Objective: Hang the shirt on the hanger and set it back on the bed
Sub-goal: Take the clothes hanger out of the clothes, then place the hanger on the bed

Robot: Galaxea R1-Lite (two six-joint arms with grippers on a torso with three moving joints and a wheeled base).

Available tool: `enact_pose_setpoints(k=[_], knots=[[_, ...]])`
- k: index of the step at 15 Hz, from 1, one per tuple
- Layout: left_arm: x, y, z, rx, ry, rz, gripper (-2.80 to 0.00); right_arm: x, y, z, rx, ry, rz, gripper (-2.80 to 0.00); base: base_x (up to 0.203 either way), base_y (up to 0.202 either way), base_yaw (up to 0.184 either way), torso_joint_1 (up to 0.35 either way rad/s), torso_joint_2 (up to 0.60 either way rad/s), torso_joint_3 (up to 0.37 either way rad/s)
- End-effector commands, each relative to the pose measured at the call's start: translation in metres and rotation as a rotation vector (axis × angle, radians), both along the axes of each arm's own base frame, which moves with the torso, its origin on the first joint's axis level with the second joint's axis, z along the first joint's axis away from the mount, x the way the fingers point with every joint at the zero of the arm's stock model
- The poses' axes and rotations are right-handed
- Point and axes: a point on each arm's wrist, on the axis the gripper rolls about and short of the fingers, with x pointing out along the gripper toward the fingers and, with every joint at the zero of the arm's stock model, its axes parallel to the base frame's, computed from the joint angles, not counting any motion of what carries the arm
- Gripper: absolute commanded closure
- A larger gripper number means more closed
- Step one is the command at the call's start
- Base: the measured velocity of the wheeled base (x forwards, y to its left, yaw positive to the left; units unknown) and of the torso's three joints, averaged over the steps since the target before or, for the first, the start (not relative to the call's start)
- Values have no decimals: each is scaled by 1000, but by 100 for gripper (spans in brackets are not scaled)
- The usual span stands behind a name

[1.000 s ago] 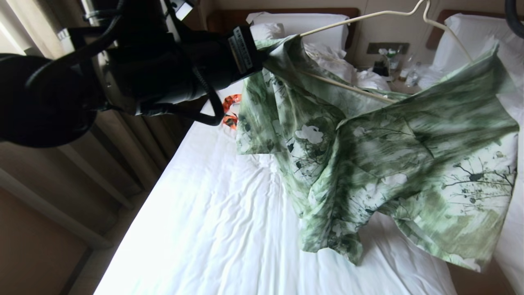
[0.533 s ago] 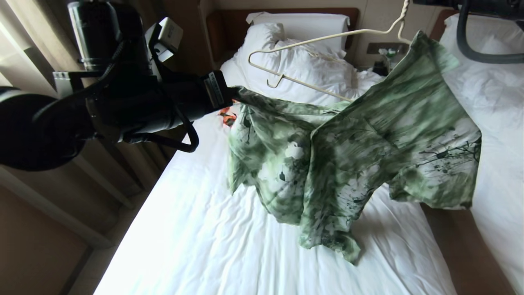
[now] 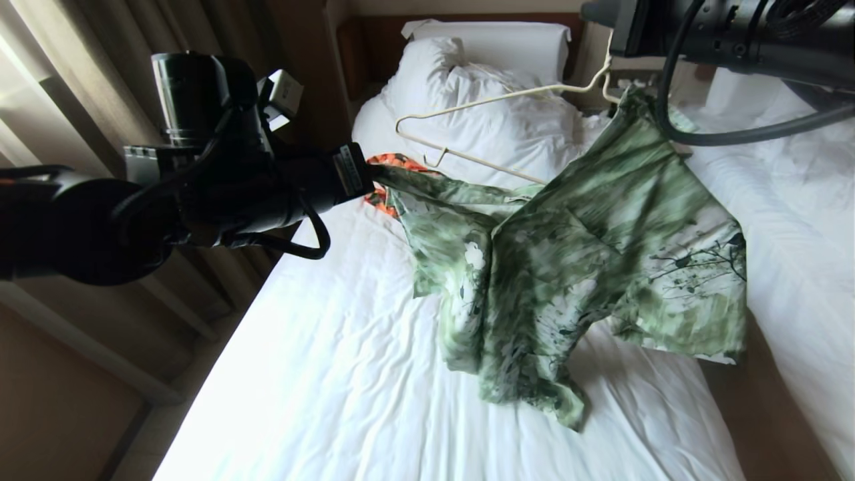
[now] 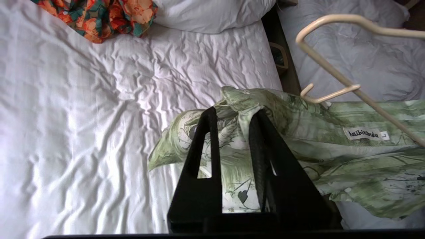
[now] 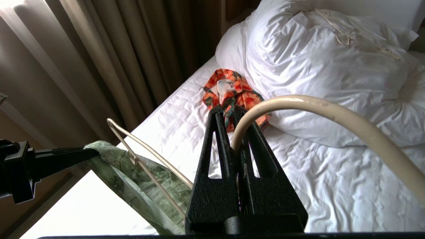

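Observation:
The green flowered shirt (image 3: pixel 588 254) hangs by one shoulder from the cream hanger (image 3: pixel 494 100), and its lower part lies crumpled on the bed (image 3: pixel 347 347). The hanger's other end sticks out bare over the pillow. My right gripper (image 5: pixel 228 111) is shut on the hanger's hook (image 5: pixel 298 103), up at the head view's top right (image 3: pixel 604 37). My left gripper (image 4: pixel 234 114) reaches in from the left (image 3: pixel 374 175). Its jaws stand a little apart, with a fold of the shirt's collar edge (image 4: pixel 245 109) still draped between them and over one finger.
A small orange patterned garment (image 3: pixel 394 164) lies beside the big white pillows (image 3: pixel 494 127), where another thin hanger (image 5: pixel 348 33) rests. Brown curtains (image 3: pixel 100 80) run along the left. A second white bed (image 3: pixel 795 200) lies to the right across a narrow gap.
Both arms have come down, so the hanger and shirt have dropped toward the bed. More of the shirt now rests on the sheet, and the hanger's left end has come bare.

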Motion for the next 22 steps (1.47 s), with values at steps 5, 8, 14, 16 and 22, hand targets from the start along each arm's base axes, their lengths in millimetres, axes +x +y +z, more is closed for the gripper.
enact_pose_setpoints(k=[5, 8, 14, 16, 22], knots=[[-15, 42, -33, 22, 66, 77, -280, 32, 31, -27, -3, 4, 27, 0, 0, 0, 0, 0, 0, 0], [-31, 60, -39, -2, 97, 47, -280, 35, 35, -31, -5, 11, 32, 0, 0, 0, 0, 0, 0, 0], [-52, 81, -65, -43, 208, 6, 0, 36, 33, -34, 1, 29, 0, 0, 0, 0, 0, 0, 0, 0], [-61, 93, -67, -47, 206, 42, 0, 39, 35, -43, 0, 65, 0, 0, 0, 0, 0, 0, 0, 0], [-122, 127, -72, -60, 154, 161, 0, 78, 33, -138, -104, 329, -147, 0, 0, 0, 0, 0, 0, 0]])
